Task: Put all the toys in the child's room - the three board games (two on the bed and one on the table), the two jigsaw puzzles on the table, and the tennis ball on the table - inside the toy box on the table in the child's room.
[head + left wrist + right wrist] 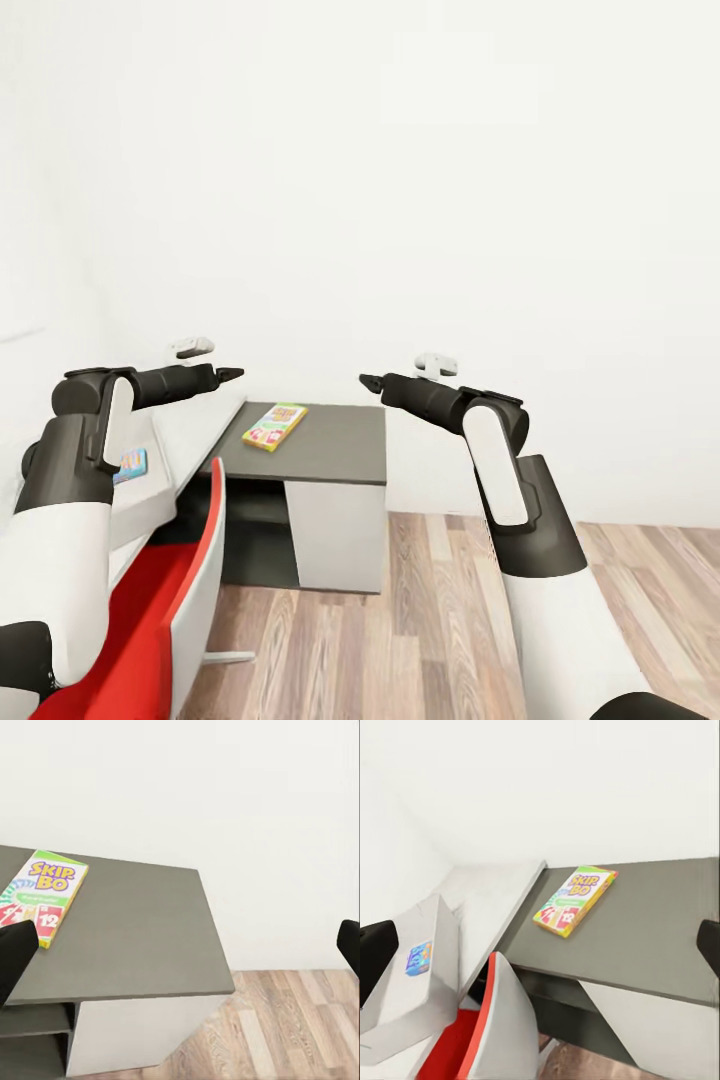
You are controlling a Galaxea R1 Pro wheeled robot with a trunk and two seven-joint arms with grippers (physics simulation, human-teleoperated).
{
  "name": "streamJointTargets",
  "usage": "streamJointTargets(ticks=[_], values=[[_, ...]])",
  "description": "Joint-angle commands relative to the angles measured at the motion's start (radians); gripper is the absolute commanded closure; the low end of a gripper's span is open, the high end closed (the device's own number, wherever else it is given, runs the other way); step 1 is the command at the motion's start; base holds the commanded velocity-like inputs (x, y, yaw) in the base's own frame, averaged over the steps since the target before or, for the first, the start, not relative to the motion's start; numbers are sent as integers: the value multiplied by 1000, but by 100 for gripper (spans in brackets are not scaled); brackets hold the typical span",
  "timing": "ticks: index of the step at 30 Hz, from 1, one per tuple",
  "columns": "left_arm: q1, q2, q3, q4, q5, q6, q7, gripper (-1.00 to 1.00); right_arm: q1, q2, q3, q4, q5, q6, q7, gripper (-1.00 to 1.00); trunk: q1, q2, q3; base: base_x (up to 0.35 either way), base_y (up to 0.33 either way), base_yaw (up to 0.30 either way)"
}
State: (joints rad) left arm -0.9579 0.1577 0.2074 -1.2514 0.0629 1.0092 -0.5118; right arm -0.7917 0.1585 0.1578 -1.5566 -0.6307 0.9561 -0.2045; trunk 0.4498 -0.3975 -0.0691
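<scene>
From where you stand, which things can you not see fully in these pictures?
- Light grey toy box: its inside is hidden by its own wall in the right wrist view, and in the head view the left arm covers most of it.
- Red chair: cut off by the bottom edge in the head view.
- Left gripper: only its dark fingertips show at the edges.

Head camera high, looking down, both wrist cameras nearer, sharing the dark cabinet top [335, 445] and board game [41, 896]

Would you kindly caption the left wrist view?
Skip-Bo board game lying flat on the dark-grey cabinet top beside a white wall.
</scene>
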Motion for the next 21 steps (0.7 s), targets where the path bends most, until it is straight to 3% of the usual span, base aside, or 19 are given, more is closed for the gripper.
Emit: streamJointTargets(ticks=[1, 11, 21], values=[[-1, 0, 1, -1, 6, 8, 1, -100, -1, 0, 0, 0, -10, 3, -11, -100, 0, -3, -2, -305, 0, -285], [11, 0, 2, -14, 6, 5, 1, -100, -1, -2, -3, 0, -12, 3, -10, -100, 0, -3, -2, -268, 0, -285], [23, 0, 2, -35, 6, 6, 1, -100, -1, -5, -4, 0, -13, 3, -10, -100, 0, -3, -2, -68, 0, -285]])
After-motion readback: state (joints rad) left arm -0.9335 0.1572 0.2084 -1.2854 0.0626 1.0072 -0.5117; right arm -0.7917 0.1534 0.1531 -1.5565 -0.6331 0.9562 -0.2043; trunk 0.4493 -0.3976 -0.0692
